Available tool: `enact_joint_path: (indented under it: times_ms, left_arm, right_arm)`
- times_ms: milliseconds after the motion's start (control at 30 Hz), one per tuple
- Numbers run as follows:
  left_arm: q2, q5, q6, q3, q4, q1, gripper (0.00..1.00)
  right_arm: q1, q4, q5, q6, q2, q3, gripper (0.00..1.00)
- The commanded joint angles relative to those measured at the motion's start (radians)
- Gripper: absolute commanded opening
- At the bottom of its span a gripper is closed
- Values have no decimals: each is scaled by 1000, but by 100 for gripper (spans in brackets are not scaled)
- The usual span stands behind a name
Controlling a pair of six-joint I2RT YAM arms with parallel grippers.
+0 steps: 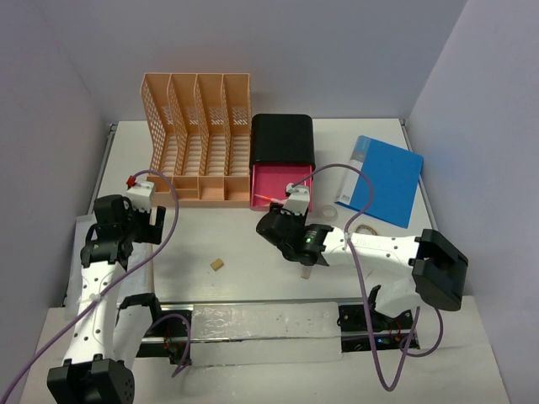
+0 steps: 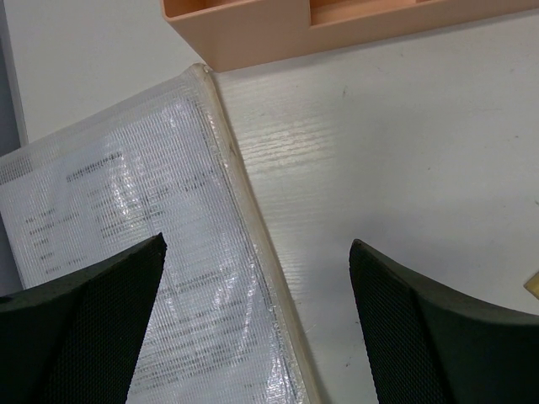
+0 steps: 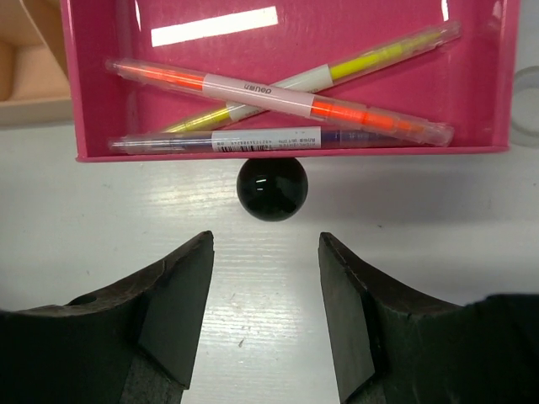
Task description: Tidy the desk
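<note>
I am looking down from above on a large white counter (image 1: 253, 244) that fills nearly the whole view, boxed in by plain pale lavender walls (image 1: 337, 50) on the far, left and right sides. The counter is a smooth, matte white rectangle with a faint wood-grain texture up close and a thin metal rail (image 1: 100, 172) along its left edge. At the far left-centre stands a peach lattice file rack (image 1: 198, 135). Just to its right is a black box (image 1: 283, 139) with its pink drawer (image 1: 271, 181) pulled out toward me. A blue folder (image 1: 383, 177) lies flat at the far right, and a small tan block (image 1: 217, 264) sits alone near the middle. A clear mesh document pouch (image 2: 126, 210) holding printed sheets lies at the left, near the rack's base. My left claw (image 2: 257, 252) hovers spread wide above the pouch's right edge, gripping nothing. My right claw (image 3: 265, 252) is released too, its fingers apart with only bare counter between them, facing the drawer's round black knob (image 3: 271, 188). Three highlighter pens (image 3: 278, 97) lie crossed inside the drawer.
</note>
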Motion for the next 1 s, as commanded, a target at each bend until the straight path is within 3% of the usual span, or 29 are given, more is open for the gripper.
enact_joint_path:
  times_ms: [0,367,533,733,967]
  left_arm:
    - [-18,-9,-11,2,6,7,95]
    - [-7,-18,-14,3,6,7,96]
    - [-5,-19,-16,3,7,7,95]
    - [0,-19,-16,4,6,8,96]
    - [10,-19,-16,4,6,7,96]
  right_arm:
    - [-20,63,57,40,44,17,60]
    - [-54,116,107,3,35,6,47]
    - [-94,228,62,-35,2,-42,42]
    - [-109,243,58,-53,18,-35,42]
    - [-109,257,69,-87,1,-19,33]
